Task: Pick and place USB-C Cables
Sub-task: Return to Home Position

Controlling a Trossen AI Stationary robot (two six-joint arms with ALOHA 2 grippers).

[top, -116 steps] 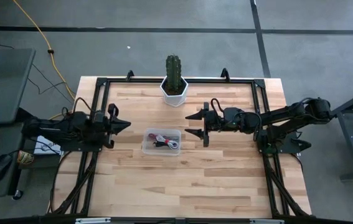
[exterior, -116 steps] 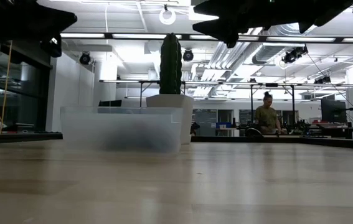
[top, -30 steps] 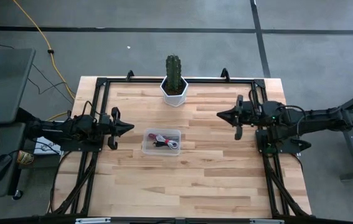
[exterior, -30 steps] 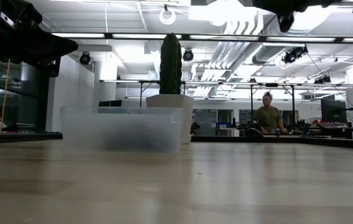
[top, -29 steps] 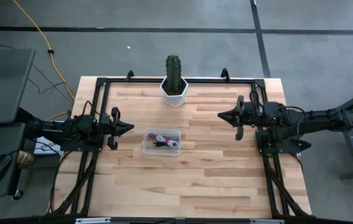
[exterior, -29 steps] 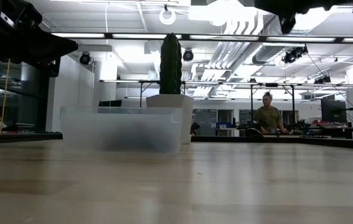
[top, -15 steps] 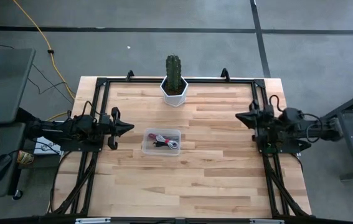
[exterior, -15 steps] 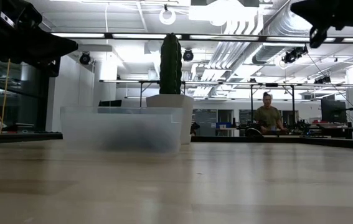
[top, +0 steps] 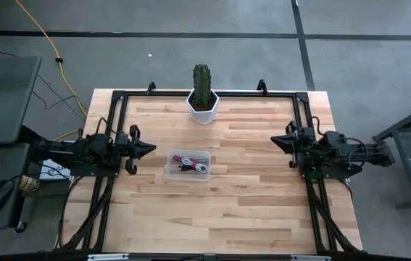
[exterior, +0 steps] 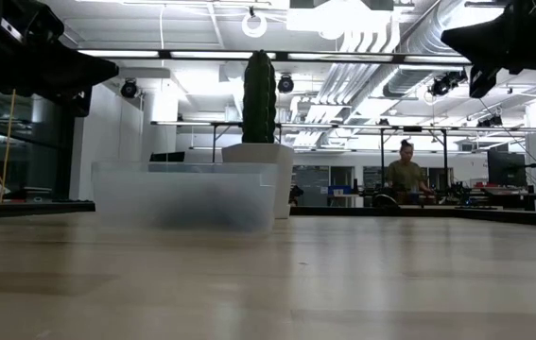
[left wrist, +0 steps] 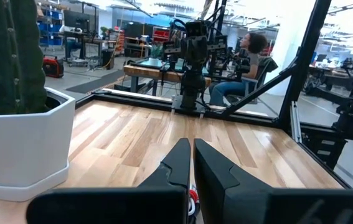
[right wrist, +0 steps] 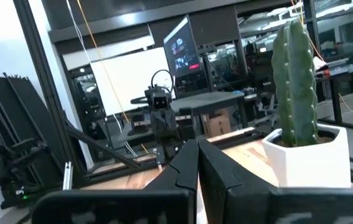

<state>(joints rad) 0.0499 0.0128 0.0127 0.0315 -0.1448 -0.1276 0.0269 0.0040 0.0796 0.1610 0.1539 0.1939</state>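
The USB-C Cables (top: 191,164) lie in a small heap inside the clear bin (top: 169,168), which sits about mid tabletop (top: 248,210). From above I can pick out red and whitish loops with some dark bits. It's too small to count them, so maybe all the bundles are in there, but I can't tell. From table height the bin's wall is cloudy and the heap is only a dark smudge behind it.

The left tool (top: 151,147) hangs near the bin on its left side, up a bit toward the far edge. Its tip points at the bin but doesn't touch it. Its fingers (left wrist: 177,163) are pressed together w/ just a thin line between them, and there's nothing in them.

The right tool (top: 275,140) is well apart from the bin on the other side, over by the black frame at the tabletop's right edge, and it also points toward the bin. Its fingers (right wrist: 186,167) are pressed together too and hold nothing.

Beyond the bin, at the far edge, a green cactus (top: 202,78) stands upright in a white pot (top: 203,110).

A yellow cord (top: 42,36) runs over the floor, far from the bin on the left. A person (exterior: 406,176) is at a desk way back in the room.
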